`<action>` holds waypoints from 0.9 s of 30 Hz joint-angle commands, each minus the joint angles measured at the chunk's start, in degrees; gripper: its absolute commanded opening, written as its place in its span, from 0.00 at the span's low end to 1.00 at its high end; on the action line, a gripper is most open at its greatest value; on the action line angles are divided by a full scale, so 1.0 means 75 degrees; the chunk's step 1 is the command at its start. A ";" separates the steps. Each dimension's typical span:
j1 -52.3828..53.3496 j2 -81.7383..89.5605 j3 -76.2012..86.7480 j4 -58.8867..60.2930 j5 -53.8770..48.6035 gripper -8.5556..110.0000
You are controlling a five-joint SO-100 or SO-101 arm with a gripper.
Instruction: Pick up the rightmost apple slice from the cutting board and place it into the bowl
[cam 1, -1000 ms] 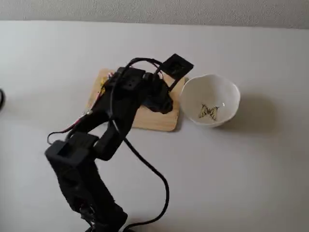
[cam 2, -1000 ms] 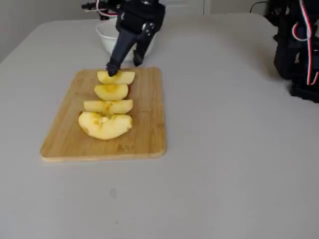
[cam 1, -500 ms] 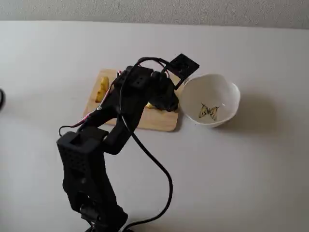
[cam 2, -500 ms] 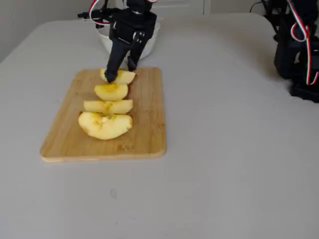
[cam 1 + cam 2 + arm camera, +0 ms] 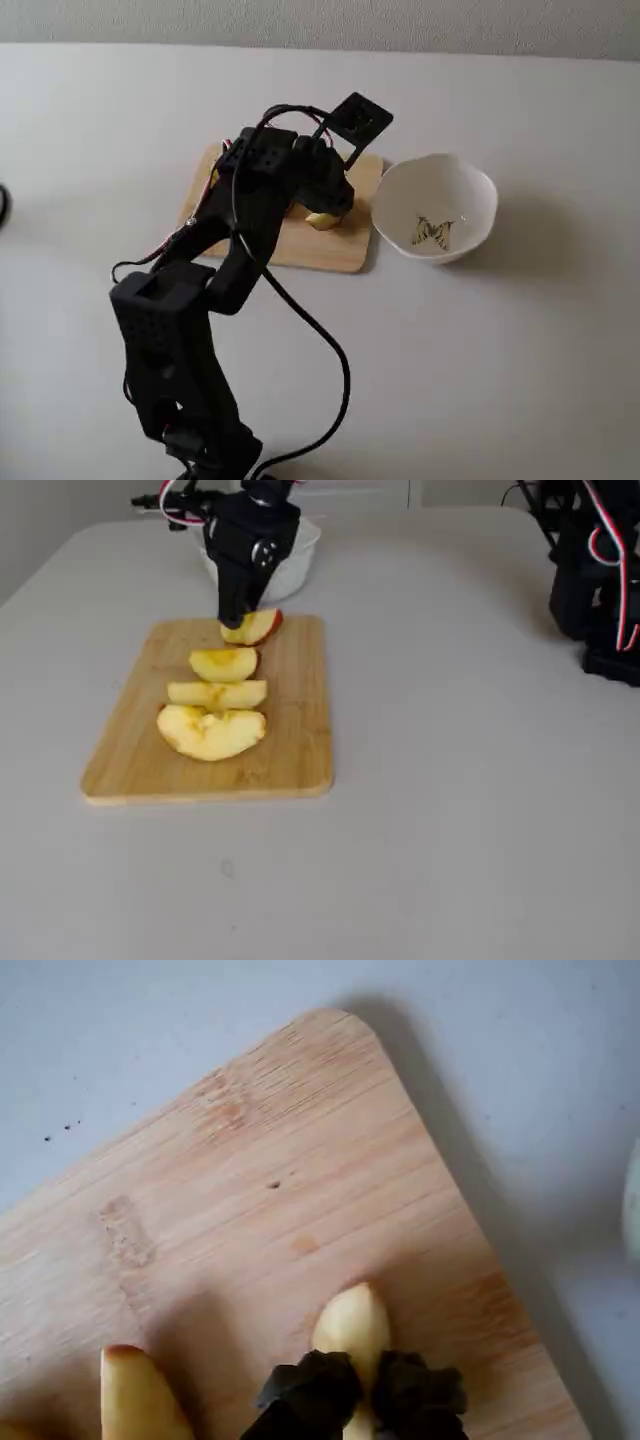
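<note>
- Gripper (image 5: 358, 1392) closing its two dark fingers (image 5: 310, 1390) on the apple slice (image 5: 350, 1325), the wedge nearest the bowl (image 5: 436, 207); in the wrist view the pale tip is poking out between the jaws, so the hold looks clamped on the slice
- Slice sitting at the bowl end of the cutting board (image 5: 290, 750), tilted, a reddish edge of skin showing in a fixed view (image 5: 254, 626); whether it is touching the wood or just clear of it cannot be told
- Three other wedges (image 5: 222, 664) lying in a row behind it on the board, the neighbour just beside the held one
- Bowl standing just beside the board's short edge, empty but for its butterfly print (image 5: 432, 232)
- Risk, as a judgement: the fingers are pinching only a narrow part of a smooth curved wedge, so it could pivot or slip out during the lift; a low carry could knock the bowl's scalloped rim, and a sideways swing could nudge the neighbouring wedge
- Table (image 5: 470, 810) being a plain pale grey, matte surface, bare around the board; a second dark rig with red and white wires (image 5: 598, 570) standing at the far right corner; a light wall (image 5: 320, 20) running behind the table
</note>
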 commanded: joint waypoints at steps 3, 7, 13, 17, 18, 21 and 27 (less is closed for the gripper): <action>-0.0047 -0.0023 -0.0879 0.0961 0.0141 0.07; -0.0082 -0.0164 -0.0926 0.1523 -0.0070 0.25; -0.0070 -0.0504 -0.0926 0.1816 -0.0164 0.32; -0.0105 -0.0539 -0.0926 0.2051 -0.0199 0.32; -0.0105 -0.0562 -0.0926 0.2074 -0.0187 0.30; -0.0105 -0.0691 -0.0926 0.2203 -0.0164 0.22; -0.0012 -0.0902 -0.0926 0.2309 -0.0187 0.07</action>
